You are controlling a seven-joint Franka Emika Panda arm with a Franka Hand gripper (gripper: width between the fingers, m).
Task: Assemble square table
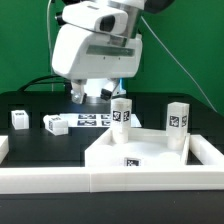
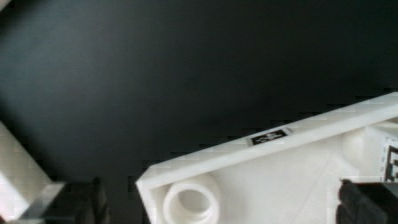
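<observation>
White plastic square tabletop (image 1: 150, 148) lies rim-up on the black table (image 1: 40, 100), with the gripper (image 2: 222, 200) spread wide above one corner.

Rim-up, I judge, keeps the corner sockets facing upward for legs. The round socket (image 2: 187, 203) between the dark fingers (image 2: 75, 200) is empty, and the jaws hold nothing. One leg (image 1: 121, 114) and a second leg (image 1: 177, 118) stand upright at the tabletop's far side; whether they are seated cannot be told. A third leg (image 1: 19, 118) and a fourth leg (image 1: 55, 124) wait loose toward the exterior view's left, beside the marker board (image 1: 95, 120). On the rim's outer face a tag (image 1: 130, 162) shows. A low border wall (image 1: 100, 182) runs along the near side.
</observation>
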